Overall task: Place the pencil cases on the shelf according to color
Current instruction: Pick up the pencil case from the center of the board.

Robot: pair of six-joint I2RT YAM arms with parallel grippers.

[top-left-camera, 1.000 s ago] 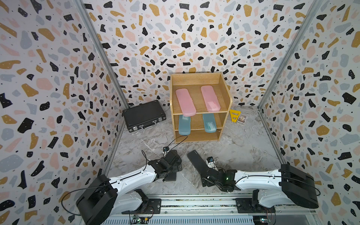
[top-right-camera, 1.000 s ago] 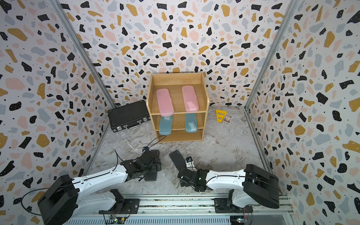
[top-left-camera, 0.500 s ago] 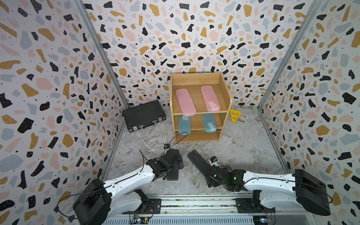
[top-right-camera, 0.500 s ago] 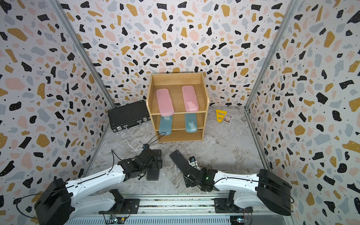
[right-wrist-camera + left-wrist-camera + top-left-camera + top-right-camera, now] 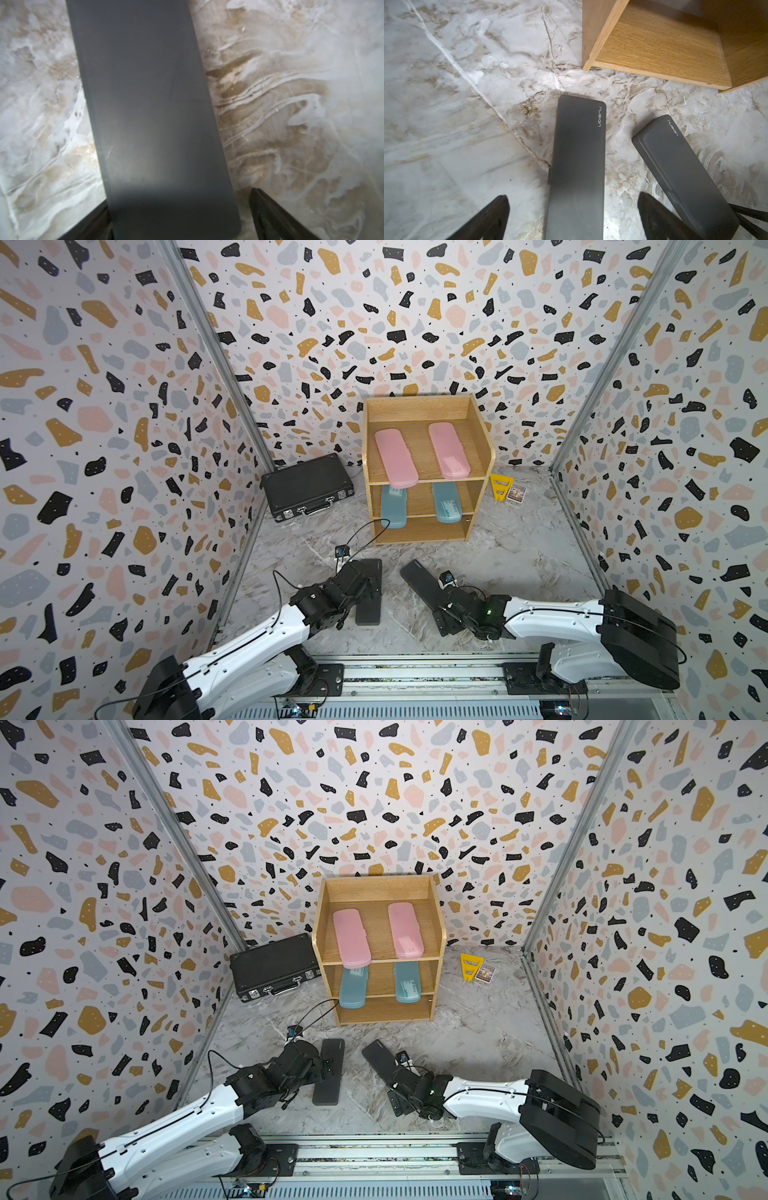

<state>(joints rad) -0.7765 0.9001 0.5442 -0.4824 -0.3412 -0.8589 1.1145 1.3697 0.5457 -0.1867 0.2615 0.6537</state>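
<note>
Four down, two to go. You've got both pink cases (image 5: 395,462) lying flat on the top tier of the shelf (image 5: 478,435). Both teal cases (image 5: 393,506) sit on the middle tier beneath them, near ends poking past the front edge. The bottom tier holds nothing, so by my read that's where the black pair belongs.

And there they are on the marble floor (image 5: 519,556), on the near side of the shelf. The left black case (image 5: 371,610) runs straight near-to-far. The right black case (image 5: 419,580) is close beside it but apart, its far end angled left. Both are matte, slim, flat rectangles with softly rounded corners and a small pale logo at the far end.

Your left gripper (image 5: 573,197) is spread wide, one finger each side of the left case, floor showing in both gaps. Your right gripper (image 5: 177,199) is spread too, straddling the right case's near end. One finger is right at its edge and a sliver of floor shows by the other. Nothing is clamped yet.
</note>
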